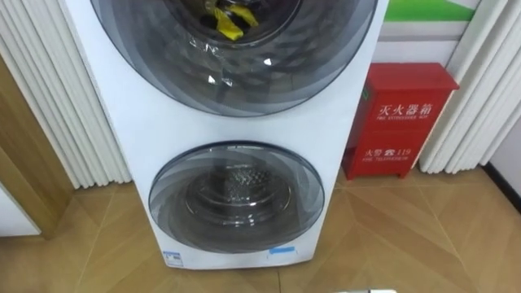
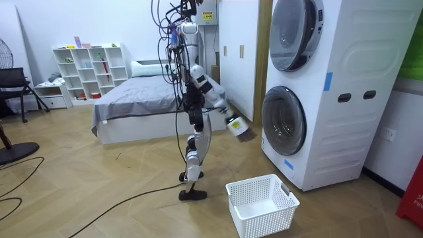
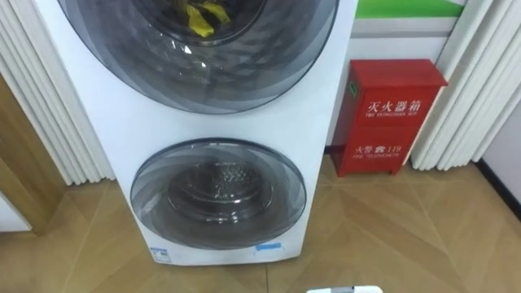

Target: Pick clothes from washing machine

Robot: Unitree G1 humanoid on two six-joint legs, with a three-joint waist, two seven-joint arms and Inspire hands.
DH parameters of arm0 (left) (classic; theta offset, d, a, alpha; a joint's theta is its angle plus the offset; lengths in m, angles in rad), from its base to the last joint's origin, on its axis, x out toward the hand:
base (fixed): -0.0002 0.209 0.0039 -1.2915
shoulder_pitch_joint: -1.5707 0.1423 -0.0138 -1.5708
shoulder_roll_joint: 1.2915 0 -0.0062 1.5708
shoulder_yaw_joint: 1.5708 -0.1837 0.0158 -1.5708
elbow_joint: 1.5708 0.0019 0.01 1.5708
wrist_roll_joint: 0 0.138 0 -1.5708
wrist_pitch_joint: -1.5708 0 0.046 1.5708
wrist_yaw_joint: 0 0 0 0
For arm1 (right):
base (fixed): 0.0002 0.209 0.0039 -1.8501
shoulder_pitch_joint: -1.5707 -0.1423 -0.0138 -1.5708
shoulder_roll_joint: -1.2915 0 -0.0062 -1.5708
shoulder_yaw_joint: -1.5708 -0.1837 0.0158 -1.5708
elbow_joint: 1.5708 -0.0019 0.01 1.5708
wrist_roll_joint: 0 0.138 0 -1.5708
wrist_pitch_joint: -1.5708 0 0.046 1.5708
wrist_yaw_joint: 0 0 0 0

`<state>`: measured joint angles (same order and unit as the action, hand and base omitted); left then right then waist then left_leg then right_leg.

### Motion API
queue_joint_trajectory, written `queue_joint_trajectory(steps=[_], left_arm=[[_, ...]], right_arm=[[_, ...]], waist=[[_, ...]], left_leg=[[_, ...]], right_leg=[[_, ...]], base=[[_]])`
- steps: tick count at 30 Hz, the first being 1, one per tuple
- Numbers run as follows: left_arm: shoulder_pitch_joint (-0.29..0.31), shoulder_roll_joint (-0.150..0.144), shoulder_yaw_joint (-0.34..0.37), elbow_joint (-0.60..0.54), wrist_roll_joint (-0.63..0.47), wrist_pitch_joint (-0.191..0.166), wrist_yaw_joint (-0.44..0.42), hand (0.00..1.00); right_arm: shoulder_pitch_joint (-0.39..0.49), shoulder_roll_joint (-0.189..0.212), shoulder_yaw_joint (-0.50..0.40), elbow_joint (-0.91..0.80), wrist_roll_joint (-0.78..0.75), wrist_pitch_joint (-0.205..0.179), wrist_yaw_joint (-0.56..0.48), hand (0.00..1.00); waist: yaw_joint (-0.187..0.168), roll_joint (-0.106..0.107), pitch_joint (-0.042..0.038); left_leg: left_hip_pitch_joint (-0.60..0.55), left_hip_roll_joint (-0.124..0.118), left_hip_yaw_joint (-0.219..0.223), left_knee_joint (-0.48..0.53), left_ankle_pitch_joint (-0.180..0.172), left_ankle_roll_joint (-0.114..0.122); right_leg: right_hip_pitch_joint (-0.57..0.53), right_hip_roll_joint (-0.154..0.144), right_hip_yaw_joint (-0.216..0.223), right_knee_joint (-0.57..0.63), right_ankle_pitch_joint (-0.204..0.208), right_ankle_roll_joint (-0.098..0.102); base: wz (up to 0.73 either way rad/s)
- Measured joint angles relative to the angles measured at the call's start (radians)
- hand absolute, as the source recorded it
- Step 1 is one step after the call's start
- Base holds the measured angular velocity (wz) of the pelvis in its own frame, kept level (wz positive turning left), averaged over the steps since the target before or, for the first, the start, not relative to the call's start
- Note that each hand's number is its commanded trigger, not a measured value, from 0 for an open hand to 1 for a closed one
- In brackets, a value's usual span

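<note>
Yellow clothes (image 1: 230, 20) lie up inside the top washing machine (image 1: 244, 130), behind its glass door; the right hand (image 2: 234, 125) hangs low, well apart; I cannot tell if it is wide or narrow; white basket (image 2: 261, 205) near its feet.

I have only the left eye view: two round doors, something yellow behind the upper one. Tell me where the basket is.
Observer: In the room view the white basket stands on the floor beside the robot's feet, in front of the washing machine.
Operator: Report the arms.
Observer: One robot hand is held out toward the lower door without touching it. I cannot tell which hand it is.
Operator: Say what is behind the robot.
Observer: A bed with a grey cover stands behind it.
</note>
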<state>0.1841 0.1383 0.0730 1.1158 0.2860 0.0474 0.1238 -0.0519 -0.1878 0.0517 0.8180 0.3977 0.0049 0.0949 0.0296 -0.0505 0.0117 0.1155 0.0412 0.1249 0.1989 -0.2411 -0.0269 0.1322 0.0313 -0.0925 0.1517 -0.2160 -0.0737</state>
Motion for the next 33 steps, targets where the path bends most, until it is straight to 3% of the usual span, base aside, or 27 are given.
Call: queue_joint_trajectory(steps=[2, 6, 10, 14, 17, 22, 24, 25, 26, 27, 28, 29, 32, 33], left_arm=[[0.000, 0.008, 0.004, -0.003, 0.000, -0.013, -0.001, 0.00], [0.001, 0.026, 0.003, -0.017, 0.000, -0.006, -0.008, 0.00], [0.003, 0.024, 0.003, -0.020, 0.001, 0.007, -0.008, 0.00], [0.010, 0.027, 0.003, -0.025, 0.006, 0.038, -0.017, 0.00], [0.026, 0.031, 0.005, -0.039, 0.029, 0.041, -0.028, 0.00], [0.029, 0.034, 0.004, -0.056, 0.041, 0.058, -0.027, 0.00], [0.031, 0.034, 0.003, -0.057, 0.041, 0.062, -0.027, 0.00], [0.028, 0.035, 0.003, -0.060, 0.040, 0.061, -0.027, 0.00], [0.033, 0.049, 0.011, -0.064, 0.044, 0.058, -0.026, 0.00], [0.037, 0.053, 0.027, -0.066, 0.056, 0.057, -0.026, 0.00], [0.049, 0.051, 0.050, -0.064, 0.078, 0.064, -0.026, 0.00], [0.045, 0.051, 0.041, -0.067, 0.078, 0.070, -0.027, 0.00], [0.035, 0.052, 0.032, -0.093, 0.078, 0.075, -0.020, 0.00], [0.032, 0.052, 0.032, -0.095, 0.078, 0.077, -0.017, 0.00]], right_arm=[[-0.038, -0.015, -0.031, -0.181, -0.010, -0.007, -0.022, 0.00], [-0.093, -0.044, -0.035, -0.347, -0.037, -0.014, -0.044, 0.00], [-0.103, -0.056, -0.045, -0.479, -0.079, 0.002, -0.090, 0.00], [-0.170, -0.091, -0.045, -0.530, -0.059, 0.010, -0.142, 0.00], [-0.254, -0.119, -0.045, -0.538, -0.049, 0.012, -0.172, 0.00], [-0.280, -0.139, -0.080, -0.605, -0.053, 0.012, -0.218, 0.00], [-0.295, -0.142, -0.082, -0.614, -0.054, 0.011, -0.230, 0.00], [-0.306, -0.146, -0.082, -0.614, -0.055, 0.011, -0.237, 0.00], [-0.324, -0.145, -0.081, -0.619, -0.059, 0.010, -0.234, 0.00], [-0.342, -0.145, -0.077, -0.623, -0.062, 0.010, -0.233, 0.00], [-0.350, -0.154, -0.078, -0.628, -0.052, 0.008, -0.244, 0.00], [-0.350, -0.179, -0.080, -0.627, -0.031, 0.009, -0.269, 0.00], [-0.364, -0.197, -0.096, -0.626, 0.004, 0.009, -0.294, 0.00], [-0.369, -0.198, -0.097, -0.626, 0.016, 0.009, -0.290, 0.00]], waist=[[0.004, -0.004, -0.0017], [0.004, -0.018, -0.0069], [0.007, -0.020, -0.0103], [0.007, -0.020, -0.0114], [0.013, -0.023, -0.0139], [0.035, -0.037, -0.0225], [0.034, -0.034, -0.0206], [0.041, -0.009, -0.0051], [0.058, -0.016, -0.0081], [0.063, -0.026, -0.0094], [0.041, -0.023, -0.0171], [0.022, -0.024, -0.0173], [0.023, -0.035, -0.0115], [0.027, -0.039, -0.0125]], left_leg=[[-0.001, -0.002, -0.001, -0.001, 0.000, 0.000], [-0.002, -0.002, -0.020, -0.003, 0.000, 0.000], [-0.003, -0.001, -0.021, -0.010, 0.000, 0.000], [-0.001, 0.000, -0.023, -0.014, 0.000, 0.000], [0.007, 0.002, -0.030, -0.030, 0.000, 0.000], [0.029, 0.002, -0.056, -0.036, 0.000, 0.000], [0.042, 0.011, -0.104, -0.043, 0.003, 0.003], [0.063, 0.043, -0.178, -0.057, 0.009, 0.006], [0.058, 0.057, -0.253, -0.056, 0.008, 0.005], [0.047, 0.058, -0.262, -0.053, 0.002, -0.004], [0.033, 0.082, -0.248, -0.048, -0.014, -0.040], [0.031, 0.085, -0.195, -0.054, -0.012, -0.044], [0.007, 0.085, -0.091, -0.063, -0.003, -0.037], [0.009, 0.084, -0.084, -0.063, 0.000, -0.033]], right_leg=[[0.000, -0.001, -0.004, -0.001, 0.001, 0.001], [0.003, -0.001, -0.025, 0.000, 0.001, 0.001], [-0.004, 0.000, -0.026, 0.002, 0.001, 0.001], [-0.005, 0.000, -0.026, 0.003, 0.001, 0.002], [-0.003, 0.005, -0.020, 0.004, 0.001, 0.002], [0.013, 0.007, -0.024, 0.004, 0.001, 0.002], [0.004, 0.012, -0.050, 0.044, 0.000, 0.003], [-0.051, 0.028, -0.071, 0.143, -0.022, 0.028], [-0.128, 0.044, -0.041, 0.092, -0.014, 0.018], [-0.172, 0.038, -0.044, 0.039, 0.049, -0.003], [-0.174, 0.043, -0.109, 0.058, 0.104, -0.036], [-0.162, 0.040, -0.127, 0.053, 0.104, -0.036], [-0.141, 0.037, -0.102, 0.050, 0.103, -0.033], [-0.142, 0.037, -0.103, 0.050, 0.104, -0.031]], base=[[0.04], [0.10], [-0.03], [-0.06], [-0.09], [0.06], [-0.01], [-0.43], [-0.68], [-0.51], [0.00], [0.34], [0.18], [0.00]])
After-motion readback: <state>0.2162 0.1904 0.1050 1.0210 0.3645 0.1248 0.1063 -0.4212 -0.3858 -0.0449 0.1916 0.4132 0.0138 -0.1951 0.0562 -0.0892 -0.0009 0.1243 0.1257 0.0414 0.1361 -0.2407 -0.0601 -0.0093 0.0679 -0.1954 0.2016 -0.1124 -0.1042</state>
